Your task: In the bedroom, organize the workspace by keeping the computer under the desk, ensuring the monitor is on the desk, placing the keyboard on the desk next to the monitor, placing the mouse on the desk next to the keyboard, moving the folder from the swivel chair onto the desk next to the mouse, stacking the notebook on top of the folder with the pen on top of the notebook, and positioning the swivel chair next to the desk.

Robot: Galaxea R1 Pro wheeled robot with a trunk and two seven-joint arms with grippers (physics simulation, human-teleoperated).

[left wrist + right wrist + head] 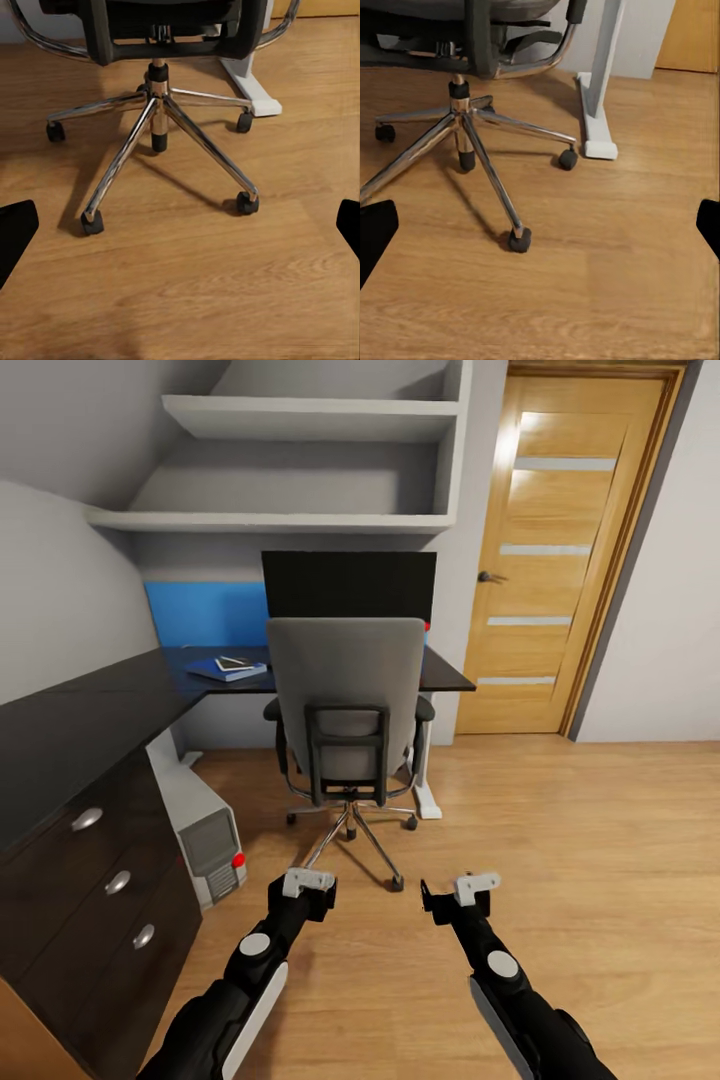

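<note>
The grey swivel chair (345, 690) stands at the black L-shaped desk (90, 710) with its back toward me, and its chrome star base (157, 112) (465, 127) is close ahead of both wrists. Behind the chair back the black monitor (348, 585) stands on the desk. A blue folder (222, 671) lies on the desk left of the chair, with a small notebook (236, 662) on top. The silver computer (205, 830) sits under the desk. My left gripper (312, 888) (180, 225) and right gripper (465, 892) (540, 225) hang open and empty above the floor. Keyboard, mouse and pen are hidden.
Black drawers (100, 880) line the desk's near left wing. The white pedestal leg (428, 780) (251, 90) (598, 112) stands right of the chair. A wooden door (560, 550) is at the back right, and wall shelves (300, 460) hang above. Wooden floor stretches to the right.
</note>
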